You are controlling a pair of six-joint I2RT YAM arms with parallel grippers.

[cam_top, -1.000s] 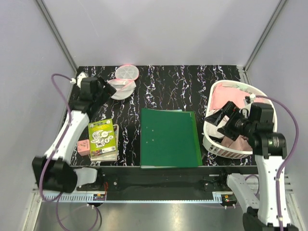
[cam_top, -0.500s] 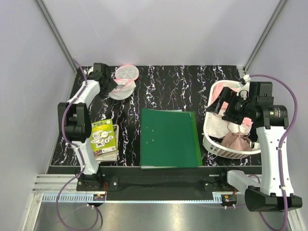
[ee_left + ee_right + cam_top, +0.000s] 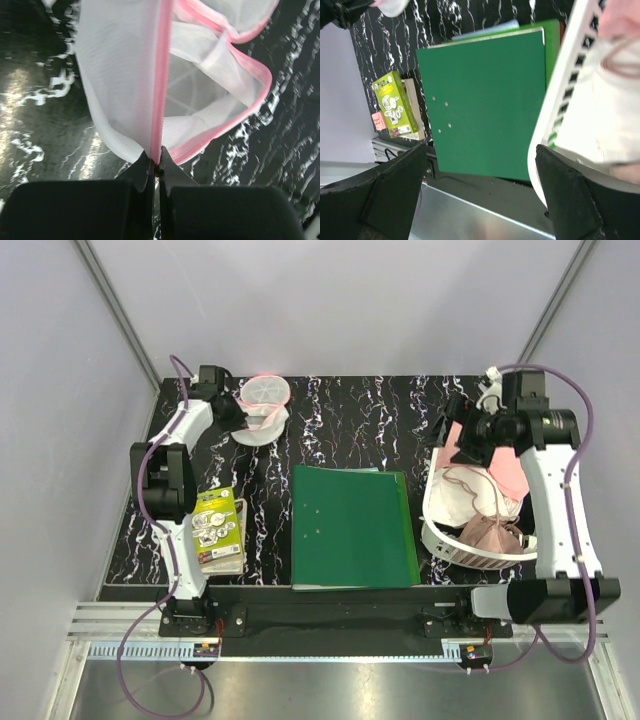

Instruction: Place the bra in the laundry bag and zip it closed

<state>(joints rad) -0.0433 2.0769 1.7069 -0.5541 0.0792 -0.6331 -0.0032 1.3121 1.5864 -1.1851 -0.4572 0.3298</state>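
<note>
At the far-left corner of the desk (image 3: 330,430), the laundry bag (image 3: 265,393) sits with its zip undone and its mouth gaping. The left fingers (image 3: 145,172) are pressed together on the pink zip tape (image 3: 161,75) at the bag's edge, with no gap between them.

The bra, as far as I can tell, is the mauve cupped piece (image 3: 488,536) at the near end of the white slatted basket (image 3: 432,530). It's well apart from the bag, with the green folder (image 3: 352,525) in between. Pink and white cloth (image 3: 505,470) lies beside it and thin strap loops lie over that.

The right fingers (image 3: 395,190) are spread wide with nothing between them, up over the basket's far-left rim and not yet on any fabric.

The step in hand looks like bringing the empty right gripper over to the bag while the left arm pulls the bag toward the middle. My take on fetching the bra well after that:
- Right arm: come down on the mauve cup itself, not the straps or the pink cloth. Pinch one cup edge so the rest hangs free.
- Lift straight up until clear of the basket wall before crossing, because straps could snag in the slats.
- Carry it high over the folder and the books (image 3: 215,530).
- Left arm: hold the tape taut and slightly raised so the mouth doesn't fold shut. A pinch at the zip end means the slider path is open for later.
- Drop the cups into the mouth first, then tuck in the straps before any zipping.
</note>
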